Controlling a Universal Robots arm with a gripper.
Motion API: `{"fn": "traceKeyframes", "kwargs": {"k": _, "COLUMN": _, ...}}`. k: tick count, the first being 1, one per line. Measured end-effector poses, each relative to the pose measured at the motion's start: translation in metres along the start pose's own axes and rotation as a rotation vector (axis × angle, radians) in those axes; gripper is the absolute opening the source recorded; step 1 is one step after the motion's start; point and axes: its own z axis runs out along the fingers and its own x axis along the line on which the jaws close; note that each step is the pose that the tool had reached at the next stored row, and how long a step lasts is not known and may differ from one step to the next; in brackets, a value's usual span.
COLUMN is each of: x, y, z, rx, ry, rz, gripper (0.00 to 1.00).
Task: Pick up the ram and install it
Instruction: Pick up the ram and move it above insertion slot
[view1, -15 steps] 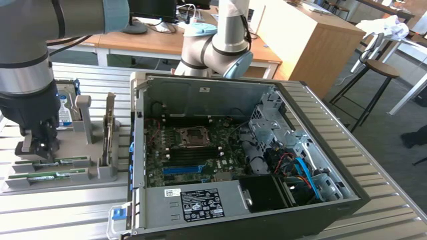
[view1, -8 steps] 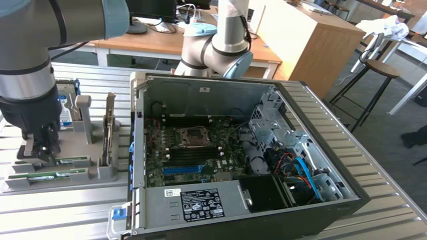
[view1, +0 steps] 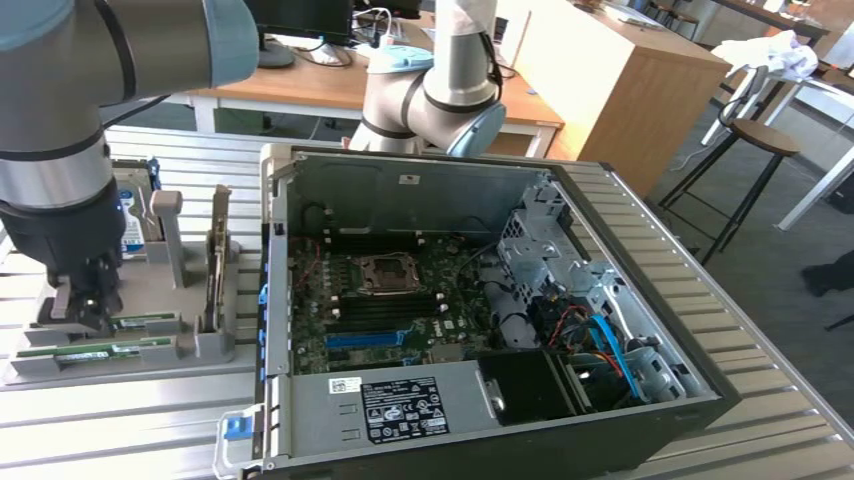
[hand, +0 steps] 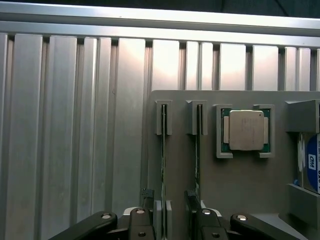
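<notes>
Grey-and-blue jointed arm (view1: 54, 160), which I see reaching straight down at the exterior view's left, black gripper (view1: 83, 305) low over a grey slotted holder tray (hand: 250, 190), fingers (hand: 192, 207) partly open, holding nothing. Tray holds two thin green circuit-board sticks on edge: the ram (hand: 163, 160) between the fingers, a second stick (hand: 198, 150) just beside one finger, plus a square silver processor chip (hand: 246, 131) in its pocket. Black open computer case (view1: 641, 430) stands beside the tray, motherboard (view1: 387, 300) exposed.

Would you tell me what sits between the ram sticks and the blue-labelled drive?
A processor in its pocket of the grey holder, seen in the wrist view.
</notes>
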Motion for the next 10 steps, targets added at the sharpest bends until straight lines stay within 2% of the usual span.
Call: {"fn": "traceKeyframes", "kwargs": {"k": 10, "x": 0.0, "y": -0.0001, "z": 0.0031, "rx": 0.0003, "ry": -0.0004, "rz": 0.0, "gripper": 0.37}}
